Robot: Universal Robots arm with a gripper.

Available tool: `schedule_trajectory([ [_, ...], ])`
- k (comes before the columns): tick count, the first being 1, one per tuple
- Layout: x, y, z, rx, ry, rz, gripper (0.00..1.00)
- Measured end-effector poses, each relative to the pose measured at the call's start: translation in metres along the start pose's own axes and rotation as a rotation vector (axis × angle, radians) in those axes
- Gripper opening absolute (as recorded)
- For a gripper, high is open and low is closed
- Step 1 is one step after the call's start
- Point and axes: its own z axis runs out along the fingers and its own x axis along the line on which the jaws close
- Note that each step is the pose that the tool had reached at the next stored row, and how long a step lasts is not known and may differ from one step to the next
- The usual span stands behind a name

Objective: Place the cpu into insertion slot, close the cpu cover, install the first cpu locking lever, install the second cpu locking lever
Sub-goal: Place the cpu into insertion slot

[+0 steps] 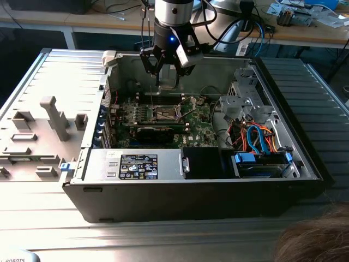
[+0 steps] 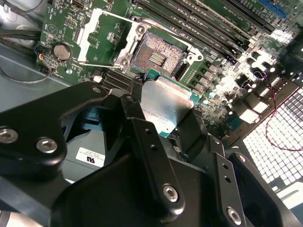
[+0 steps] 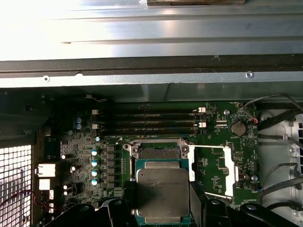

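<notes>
Metal bench (image 1: 163,240), open PC case (image 1: 163,202): in the exterior view the gripper (image 1: 168,82) is hovering over the board (image 1: 202,117). Second wrist view: it's pinching the cpu (image 2: 165,106) by its edges, flat for seating, insertion slot (image 2: 156,56) sitting bare just beyond it. First wrist view: cpu cover (image 3: 215,168) is lying flipped open beside the gripper.

In the second wrist view, the hand (image 2: 163,113) hides the lower part of the cpu (image 2: 165,101) from us. In the first wrist view, the cpu covers much of the insertion slot (image 3: 160,152), and the picture's edge cuts off the cpu's lower rim. In the exterior view, we find the slot's inside too small to tell.
</notes>
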Motion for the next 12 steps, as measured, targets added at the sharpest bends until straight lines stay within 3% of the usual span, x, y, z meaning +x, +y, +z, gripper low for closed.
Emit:
schedule_trajectory([
  [12, 0.0, -0.0001, 0.0021, 0.0007, 0.0, 0.0, 0.54],
])
